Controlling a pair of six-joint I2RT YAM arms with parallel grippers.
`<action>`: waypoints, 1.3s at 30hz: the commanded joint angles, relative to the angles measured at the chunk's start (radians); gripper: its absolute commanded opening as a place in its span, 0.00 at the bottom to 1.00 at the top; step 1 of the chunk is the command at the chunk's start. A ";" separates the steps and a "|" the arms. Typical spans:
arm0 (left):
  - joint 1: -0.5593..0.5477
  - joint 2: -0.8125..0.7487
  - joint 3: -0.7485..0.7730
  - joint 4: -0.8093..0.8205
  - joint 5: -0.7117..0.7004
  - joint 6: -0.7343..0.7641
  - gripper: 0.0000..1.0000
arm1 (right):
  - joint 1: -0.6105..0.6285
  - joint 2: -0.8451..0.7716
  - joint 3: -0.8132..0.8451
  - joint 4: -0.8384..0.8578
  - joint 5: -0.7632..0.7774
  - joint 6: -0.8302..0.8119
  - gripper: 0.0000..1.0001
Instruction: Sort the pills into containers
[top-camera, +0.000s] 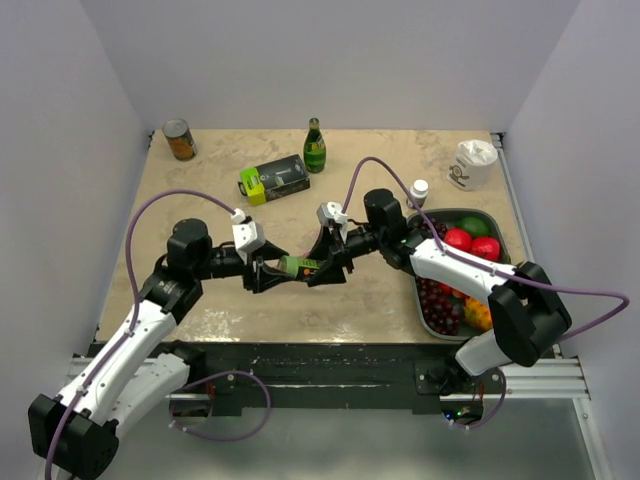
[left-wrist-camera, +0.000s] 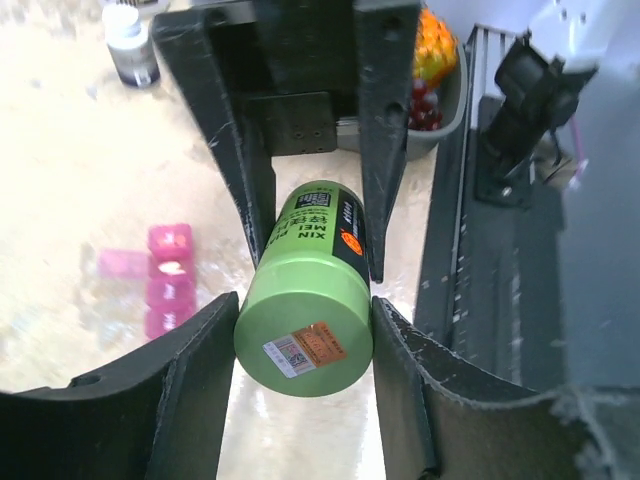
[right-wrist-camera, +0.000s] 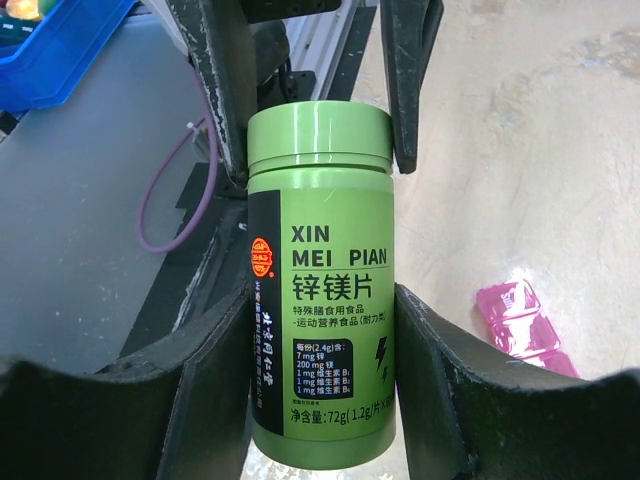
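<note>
A green pill bottle (top-camera: 298, 266) hangs level above the table between both grippers. My left gripper (top-camera: 272, 268) is shut on its cap end; in the left wrist view the gripper (left-wrist-camera: 300, 335) frames the stickered cap (left-wrist-camera: 305, 345). My right gripper (top-camera: 325, 265) is shut on the bottle's base end (right-wrist-camera: 320, 400), seen in the right wrist view (right-wrist-camera: 320, 350). The pink pill-organiser strip (left-wrist-camera: 168, 280) lies on the table under the bottle, also in the right wrist view (right-wrist-camera: 520, 320). In the top view it is hidden by the grippers.
A black-and-lime box (top-camera: 273, 180), a green glass bottle (top-camera: 315, 146) and a can (top-camera: 179, 139) stand at the back. A small white bottle (top-camera: 419, 192) stands next to the grey fruit tray (top-camera: 455, 212) at right. A white cup (top-camera: 472, 163) is at back right.
</note>
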 joint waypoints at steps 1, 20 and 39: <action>-0.005 0.006 -0.006 0.060 0.076 0.266 0.46 | -0.010 -0.008 0.040 0.046 0.016 0.013 0.00; 0.001 -0.207 0.025 -0.002 -0.413 -0.592 0.99 | -0.010 -0.008 0.044 0.032 0.019 -0.001 0.00; -0.005 -0.076 -0.025 0.010 -0.304 -0.858 0.86 | -0.011 -0.004 0.044 0.031 0.028 -0.004 0.00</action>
